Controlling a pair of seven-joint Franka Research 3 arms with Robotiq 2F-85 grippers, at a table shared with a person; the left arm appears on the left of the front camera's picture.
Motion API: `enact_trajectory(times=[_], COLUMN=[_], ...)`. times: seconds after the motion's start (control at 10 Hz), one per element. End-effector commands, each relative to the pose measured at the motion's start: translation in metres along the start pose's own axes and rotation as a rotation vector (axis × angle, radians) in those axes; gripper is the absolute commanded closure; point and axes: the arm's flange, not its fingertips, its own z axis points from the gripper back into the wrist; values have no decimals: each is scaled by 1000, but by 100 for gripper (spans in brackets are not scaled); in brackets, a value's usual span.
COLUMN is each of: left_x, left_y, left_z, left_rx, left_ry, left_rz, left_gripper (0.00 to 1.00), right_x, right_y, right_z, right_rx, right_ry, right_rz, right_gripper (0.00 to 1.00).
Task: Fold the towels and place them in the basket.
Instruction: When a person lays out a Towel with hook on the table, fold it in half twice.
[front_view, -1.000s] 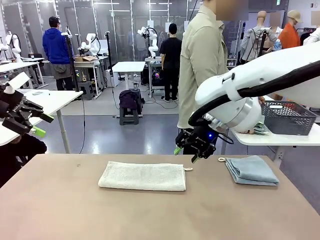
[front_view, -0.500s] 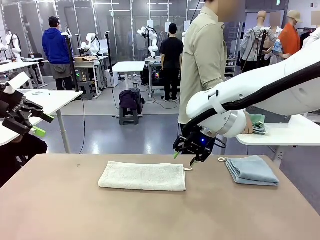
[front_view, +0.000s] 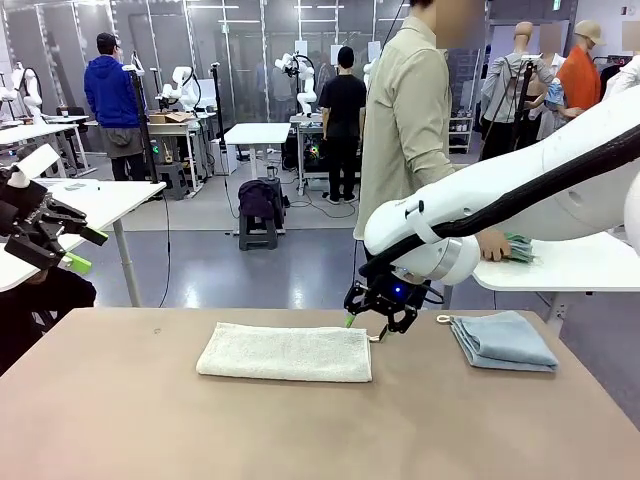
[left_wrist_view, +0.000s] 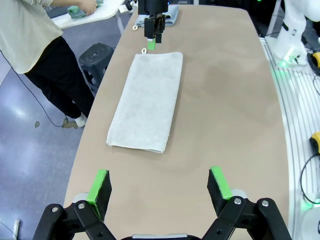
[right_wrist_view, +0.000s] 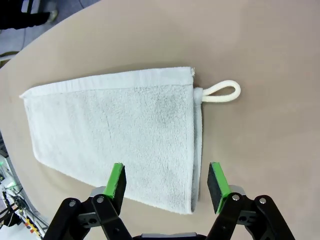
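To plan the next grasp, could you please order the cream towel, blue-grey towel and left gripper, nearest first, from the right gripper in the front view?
From the right gripper:
1. Cream towel, its looped end right beneath the gripper.
2. Blue-grey towel, folded, on the table's right side.
3. Left gripper, raised at far left.

The tan surface (front_view: 300, 430) carries two towels near its far edge. A cream-white towel (front_view: 285, 352) lies flat about the middle, folded into a long strip, its cord loop (right_wrist_view: 220, 93) resting on the surface at the right-hand end. Well apart to the right lies a blue-grey towel (front_view: 503, 341), folded smaller and thicker. On a separate white surface (front_view: 580, 268) beyond lies a green towel (front_view: 520, 248).
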Motion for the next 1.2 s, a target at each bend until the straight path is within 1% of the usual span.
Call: enact_trajectory(times=[0.0,0.1,0.4,0.8,1.0,1.1], left_x=[1,1,1,1,1,1], left_y=[-1,-1,-1,-1,-1,-1], left_z=[1,1,1,1,1,1], left_rx=[-2,-2,-2,-2,-2,-2], left_ry=[-2,-2,-2,-2,-2,-2], left_rz=[-8,-8,-8,-8,-8,-8], left_gripper=[2,2,2,2,2,2], right_x=[13,16,18,1,-5,-7], right_y=[7,7,6,14,13,11], right_z=[-14,-20,-34,-42,-43,-44], right_rx=[-18,-27,-50,-83,-84,-88], right_ry=[-26,-31,-47,-91,-109,-112], right_rz=[-38,-40,-35,-40,-89,-89], right_gripper=[18,13,13,13,13,13])
